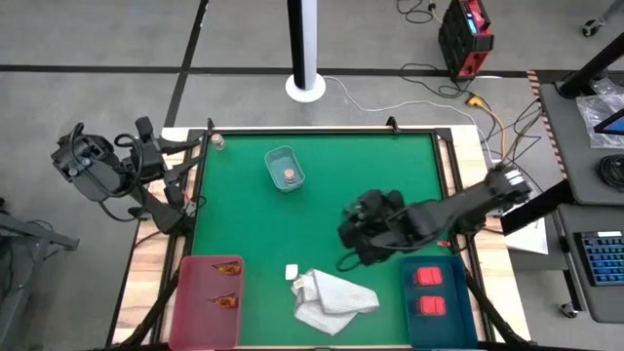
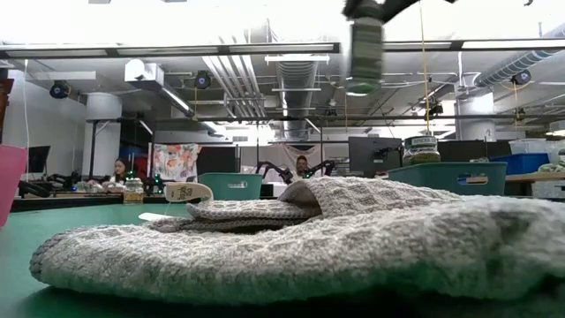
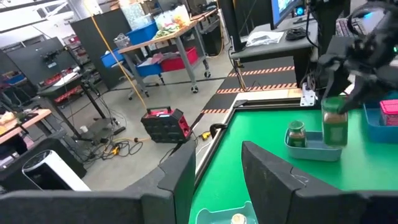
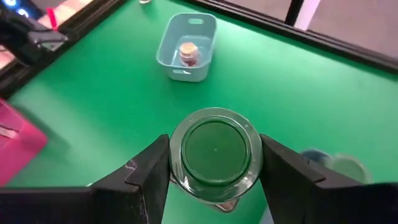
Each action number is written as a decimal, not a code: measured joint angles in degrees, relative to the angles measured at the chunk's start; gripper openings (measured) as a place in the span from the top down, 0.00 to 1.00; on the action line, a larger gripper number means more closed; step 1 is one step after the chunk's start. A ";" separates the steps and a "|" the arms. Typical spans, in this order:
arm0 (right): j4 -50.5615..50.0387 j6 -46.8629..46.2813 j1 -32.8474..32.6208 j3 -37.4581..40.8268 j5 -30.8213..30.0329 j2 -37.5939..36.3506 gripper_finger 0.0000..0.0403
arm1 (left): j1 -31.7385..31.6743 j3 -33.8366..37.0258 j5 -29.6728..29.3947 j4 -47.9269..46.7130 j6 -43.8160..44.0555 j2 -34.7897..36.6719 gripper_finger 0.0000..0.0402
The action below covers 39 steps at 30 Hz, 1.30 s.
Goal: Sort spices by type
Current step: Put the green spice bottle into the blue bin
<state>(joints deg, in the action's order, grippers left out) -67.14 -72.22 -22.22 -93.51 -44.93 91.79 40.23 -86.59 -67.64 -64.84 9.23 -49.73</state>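
Now | right pincer (image 4: 214, 163) grips greenish jar (image 4: 216, 152) | above green table (image 4: 311, 93)

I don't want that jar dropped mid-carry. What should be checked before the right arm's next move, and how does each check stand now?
1. Right gripper shut on the greenish jar, a finger on each side: ok.
2. Jar lifted off the green table: ok, it hangs in the air in the low view.
3. Jar lid closed: ok.
4. A tray for green jars: cannot tell. The pale blue tray holds a pinkish-topped jar, the blue tray red blocks, the pink tray packets.
5. Left gripper out of the way at the table's far left edge: ok.
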 joint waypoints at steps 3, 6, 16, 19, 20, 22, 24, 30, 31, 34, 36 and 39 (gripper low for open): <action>0.02 -3.01 -1.22 5.32 -0.03 -4.62 0.51 | 0.00 0.00 -0.57 0.02 -0.02 0.02 0.71; -0.14 -4.06 -2.19 9.58 0.54 -9.19 0.51 | 0.00 0.00 -0.68 0.02 -0.02 0.16 0.71; -0.64 -6.04 -2.53 24.03 3.36 -19.40 0.51 | 0.00 0.00 -0.87 0.00 -0.02 0.56 0.71; 0.84 -5.67 -2.70 27.54 2.77 -19.35 0.51 | -0.02 0.00 -0.87 0.01 -0.01 0.65 0.71; 1.33 -6.01 -2.68 28.58 2.67 -19.24 0.51 | -0.01 0.00 -0.86 0.01 0.00 0.65 0.71; 2.04 -6.17 -2.66 30.64 2.66 -19.35 0.51 | -0.02 0.00 -0.87 0.00 0.00 0.65 0.71; 3.12 -6.33 -2.67 32.61 3.19 -19.54 0.51 | -0.01 0.00 -0.87 0.01 0.00 0.65 0.71; 12.91 -6.50 -2.77 38.88 2.88 -19.35 0.51 | 0.00 0.00 -0.87 0.00 0.00 0.65 0.71; 14.09 -6.83 -2.77 39.97 2.91 -19.24 0.51 | 0.00 0.00 -0.87 0.01 0.00 0.65 0.71; 16.00 -7.39 -2.77 41.88 2.91 -18.87 0.51 | 0.00 0.00 -0.89 0.02 0.00 0.67 0.71; 16.00 -7.72 -2.69 42.58 2.89 -18.87 0.51 | -0.01 0.00 -0.90 0.02 0.00 0.69 0.71; 16.00 -7.72 -2.62 43.33 2.89 -18.89 0.51 | -0.01 0.00 -0.90 0.02 0.00 0.69 0.71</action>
<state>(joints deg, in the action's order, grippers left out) -51.14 -79.94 -24.84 -50.18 -42.04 72.90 40.21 -86.59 -68.53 -64.82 9.23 -49.04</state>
